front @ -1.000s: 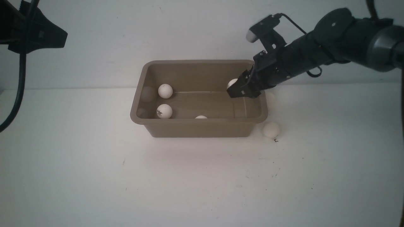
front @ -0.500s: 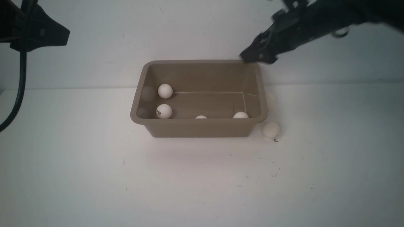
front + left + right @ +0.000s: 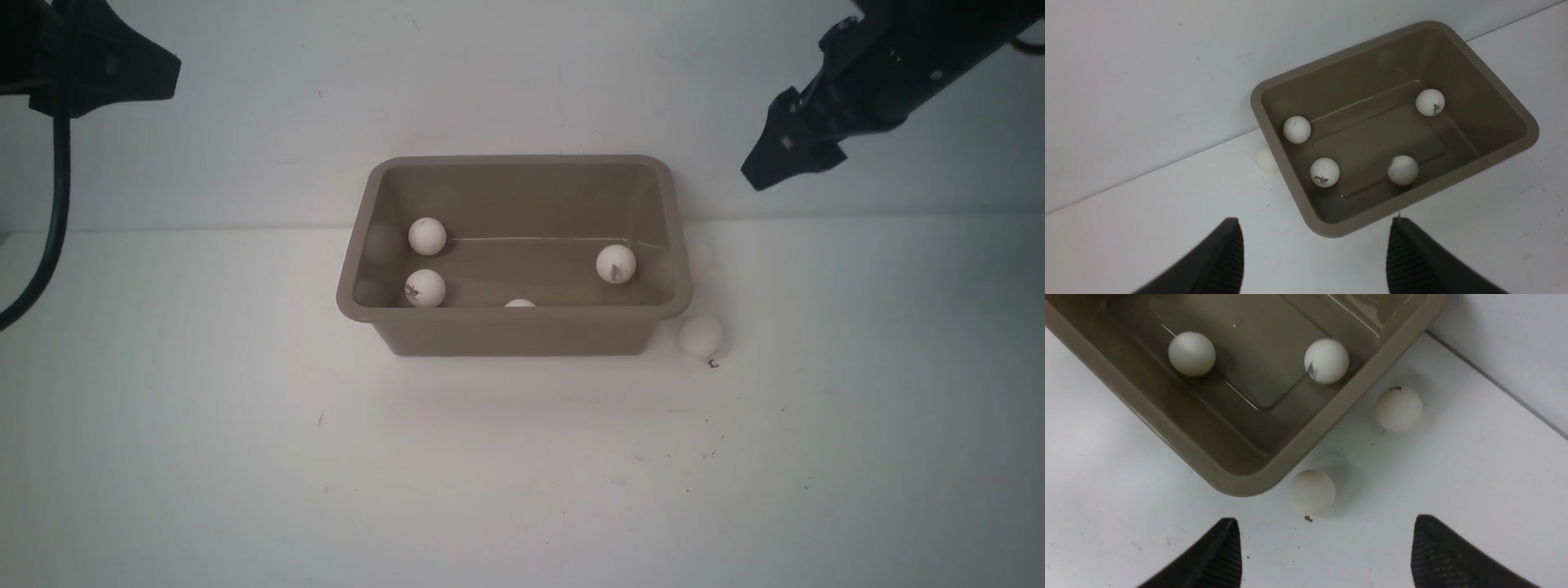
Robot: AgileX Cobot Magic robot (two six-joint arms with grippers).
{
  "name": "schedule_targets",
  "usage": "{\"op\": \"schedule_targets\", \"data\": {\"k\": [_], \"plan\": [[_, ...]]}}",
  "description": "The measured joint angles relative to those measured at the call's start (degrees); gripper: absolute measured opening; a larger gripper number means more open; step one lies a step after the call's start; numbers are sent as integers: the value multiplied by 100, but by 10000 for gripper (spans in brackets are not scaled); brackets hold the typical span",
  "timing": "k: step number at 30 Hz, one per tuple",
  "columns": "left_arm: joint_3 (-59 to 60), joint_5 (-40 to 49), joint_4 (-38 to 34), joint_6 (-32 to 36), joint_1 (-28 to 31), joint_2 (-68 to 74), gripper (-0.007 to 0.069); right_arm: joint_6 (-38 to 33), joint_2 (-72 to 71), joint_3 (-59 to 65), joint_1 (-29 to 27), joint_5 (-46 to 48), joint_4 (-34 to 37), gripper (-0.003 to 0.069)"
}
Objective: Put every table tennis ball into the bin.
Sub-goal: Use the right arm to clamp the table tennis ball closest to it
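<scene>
The bin [image 3: 514, 314], a taupe rectangular tub with rounded corners and a flared rim, is upright on a white worktop [image 3: 490, 474] and serves as the landmark. Four table tennis balls lie inside it: one [image 3: 427, 236] near the bin's left end toward the back, one [image 3: 425, 288] near the same end toward the front, one [image 3: 520, 303] mostly hidden by the bin's front rim, and one [image 3: 615, 264] toward the bin's right end. Three pale balls are outside the bin, on the worktop, one beside its left end and two beside its right end: the front ball [image 3: 701, 337] and the rear ball [image 3: 699, 260], the latter partly hidden by the rim in the front view. Right claw [image 3: 1327, 539]: fingers spread apart, holding nothing, above and to the right of the bin. Left claw [image 3: 1314, 241]: fingers likewise parted and without a ball, raised to the left of the bin.
</scene>
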Motion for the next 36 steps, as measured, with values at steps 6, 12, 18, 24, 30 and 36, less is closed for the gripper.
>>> {"op": "schedule_targets", "data": {"k": [6,12,18,24,30,36], "plan": [[0,-24,-61,30,0,0,426,-60,565,175,66,1,-171,506],[0,-24,-66,36,0,0,426,-177,1250,201,66,-35,-107,506],[0,-27,-68,36,0,0,426,-584,1539,201,94,-74,92,506],[0,-31,-74,36,0,0,426,-730,1580,201,369,-86,-54,506],[0,-31,-79,36,0,0,426,-748,1652,201,514,-87,-317,506],[0,-31,-84,40,0,0,426,-537,1806,201,525,-101,-583,506]]}}
